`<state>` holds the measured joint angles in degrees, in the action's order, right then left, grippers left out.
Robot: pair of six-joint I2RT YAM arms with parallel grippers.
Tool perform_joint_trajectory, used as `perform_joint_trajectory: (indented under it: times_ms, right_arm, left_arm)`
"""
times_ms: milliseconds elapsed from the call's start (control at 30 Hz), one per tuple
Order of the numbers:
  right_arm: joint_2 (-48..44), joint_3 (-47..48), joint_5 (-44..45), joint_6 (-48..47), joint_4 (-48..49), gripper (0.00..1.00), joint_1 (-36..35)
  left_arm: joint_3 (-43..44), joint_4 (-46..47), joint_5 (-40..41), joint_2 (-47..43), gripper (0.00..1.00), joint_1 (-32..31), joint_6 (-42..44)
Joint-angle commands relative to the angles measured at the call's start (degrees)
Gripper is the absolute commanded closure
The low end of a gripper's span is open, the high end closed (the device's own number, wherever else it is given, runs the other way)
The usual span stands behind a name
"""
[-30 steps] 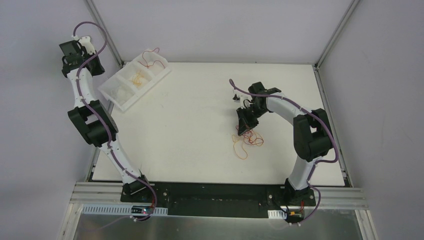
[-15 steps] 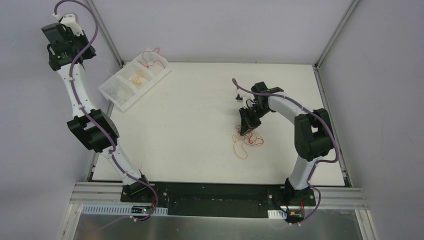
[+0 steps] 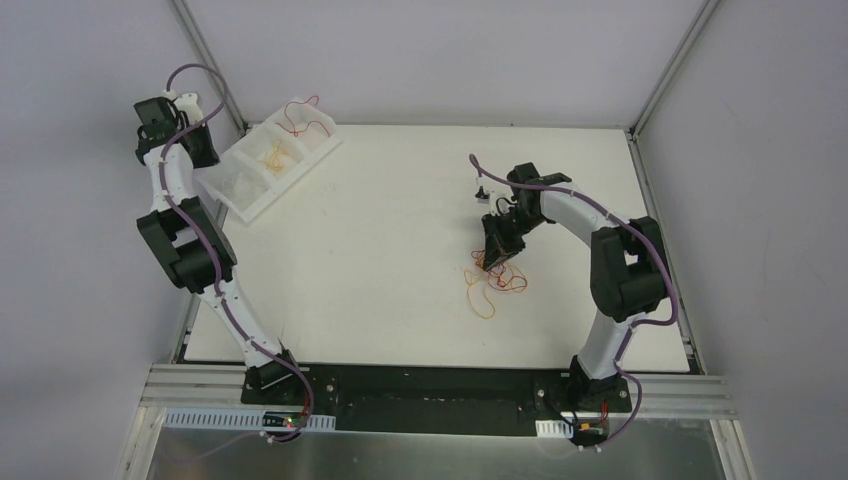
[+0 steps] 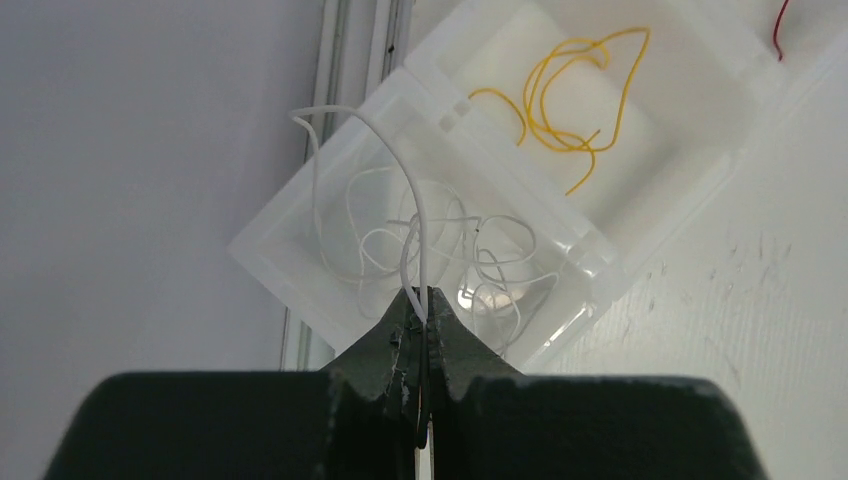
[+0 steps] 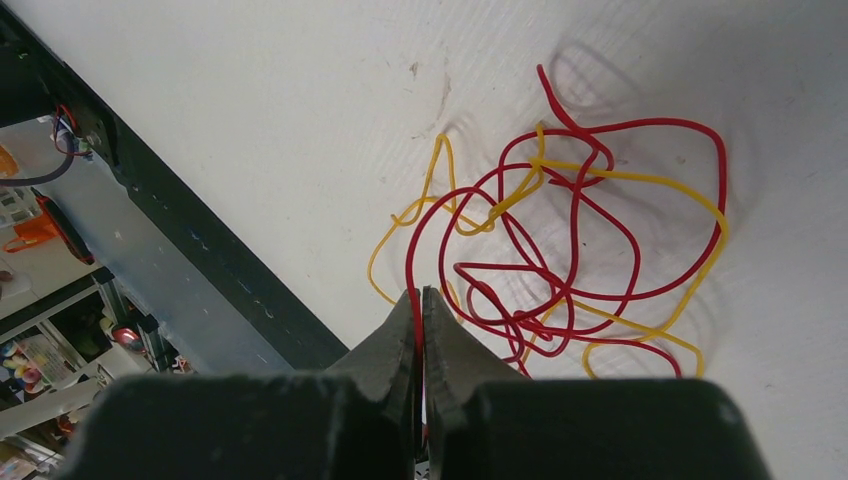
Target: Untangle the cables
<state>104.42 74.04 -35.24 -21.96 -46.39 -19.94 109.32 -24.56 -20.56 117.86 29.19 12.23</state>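
Sorting under way: left gripper [image 4: 421,300] pinched a white wire [image 4: 417,215] over the tray [image 3: 292,180], likely due a drop, while right gripper [image 5: 421,292], well away from the tray, clamped a red wire [image 5: 411,255] that needed a gentle pull.

The left arm [image 3: 163,185] and right arm [image 3: 570,210] are wearing white shells between chunky black joint housings. A thick purple cable [image 3: 197,68] is looping along each, from base to wrist. The left gripper [image 4: 421,296] and right gripper [image 5: 420,292] are tapering into dark, matte, wedge-shaped fingers [image 4: 375,355].
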Motion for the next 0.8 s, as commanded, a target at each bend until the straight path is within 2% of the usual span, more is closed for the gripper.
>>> perform_joint_trajectory:
  times_ms: [0, 167, 267, 400, 433, 567, 700, 767]
  right_arm:
    - [-2.0, 0.27, -1.5, -1.44, -1.85, 0.95, 0.66]
    - [-1.76, 0.4, -1.59, -1.77, -2.33, 0.95, 1.02]
    - [-1.47, 0.96, -1.55, -2.29, -3.14, 0.95, 1.14]
    - [-1.5, 1.68, -1.49, -2.97, -4.54, 0.95, 1.47]
    - [-1.62, 1.84, -1.59, -3.08, -4.76, 0.95, 1.6]
    - [-2.27, 2.04, -2.21, -3.01, -4.85, 0.96, 1.87]
    - [-3.11, 2.23, -4.98, -1.75, -3.76, 1.0, 1.91]
    - [-3.57, 2.04, -6.69, -0.83, -2.55, 1.0, 1.88]
  left_arm:
    - [-4.33, 1.17, -0.58, -2.93, 1.0, -0.58, 2.98]
    - [-6.59, -4.61, -0.31, -2.29, 1.0, -1.59, 3.58]
    - [-2.81, -11.12, -0.56, 1.52, 1.0, -2.68, 3.6]
    - [2.25, -14.88, 1.12, 4.88, 1.0, -2.95, 0.95]
    - [3.49, -15.55, 1.72, 5.19, 0.94, -2.92, 0.6]
    - [7.05, -17.48, 1.33, 2.1, 0.45, -2.72, -0.58]
    - [10.31, -20.37, -3.24, -2.82, 0.17, -2.65, -1.79]
    - [11.11, -21.4, -5.51, -5.46, 0.07, -2.65, -2.07]
